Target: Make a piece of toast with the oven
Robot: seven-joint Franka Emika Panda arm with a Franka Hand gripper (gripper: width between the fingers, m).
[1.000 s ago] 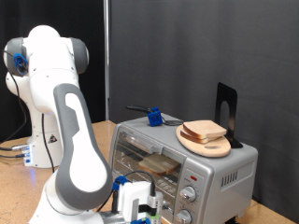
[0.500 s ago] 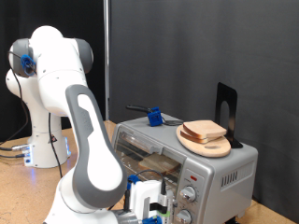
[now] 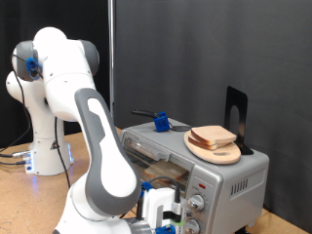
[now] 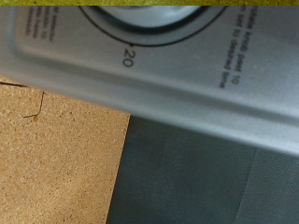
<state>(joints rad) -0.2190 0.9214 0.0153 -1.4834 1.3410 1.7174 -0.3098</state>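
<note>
— What takes up most of the exterior view?

— The white Franka arm [image 3: 83,146], its base at the exterior view's left, bending down to the bottom edge. Next in size is the small boxy silver toaster oven [image 3: 229,180] standing on the light brown wooden table [image 3: 24,200], towards the table's far right corner.

— And the claw?

— The claw [image 3: 164,216] sits low at the oven's front, right against the column of round knobs [image 3: 200,205]. Whether its fingers are wide or narrow I cannot tell; they do not show in either view.

— Where is the bread?

— Two square slices of pale bread with a tan crust [image 3: 214,136] lie stacked on a round wooden plate [image 3: 213,149] on the oven's top, towards its right edge. A third alike slice [image 3: 168,172] shows inside the oven on the wire rack, behind the glass.

— Anything else up there?

— A black upright stand [image 3: 236,117] just behind the plate, and a small blue object with a dark handle [image 3: 159,122] near the top's far left corner.

— Any writing?

— In the wrist view the silver oven panel [image 4: 187,79] fills the upper part of the frame with the rim of a dial [image 4: 140,19]; the number "20" [image 4: 128,60] is readable beside it. A line of small print runs along the panel [image 4: 227,77], too blurred to read surely.
</note>
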